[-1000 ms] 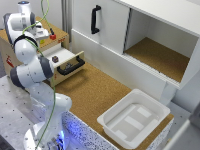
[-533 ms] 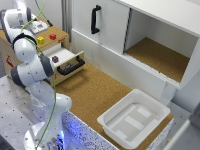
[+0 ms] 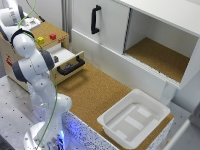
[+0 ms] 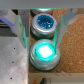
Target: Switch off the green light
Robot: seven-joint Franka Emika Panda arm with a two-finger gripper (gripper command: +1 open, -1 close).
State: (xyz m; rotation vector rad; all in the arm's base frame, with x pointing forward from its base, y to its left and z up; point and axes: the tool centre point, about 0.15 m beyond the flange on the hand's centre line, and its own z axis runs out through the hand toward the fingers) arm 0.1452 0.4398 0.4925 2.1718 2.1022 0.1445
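Pincer fingers [image 4: 61,31] are seen in the wrist view on both sides of the green light [image 4: 44,51], spread apart with nothing gripped between them — the gripper [image 4: 41,34] is held directly over the button, and whether it touches the cap cannot be told. The green light is glowing bright, with a pale square shine in the middle of its round cap, and it is set in a grey ring on a wooden surface. Just beside it, a blue-capped button [image 4: 44,23] of the same shape is seen, not glowing as strongly. In the exterior view, the white arm [image 3: 31,65] is bent over a wooden box [image 3: 61,38] at the exterior view's left; the gripper itself is hidden there by the arm. On this box a yellow block [image 3: 40,39] and a red block [image 3: 52,36] are placed, and a drawer with a black handle [image 3: 71,67] is pulled out below. A white tray [image 3: 134,118] is resting on the cork-covered table [image 3: 95,90] — well apart from the box.
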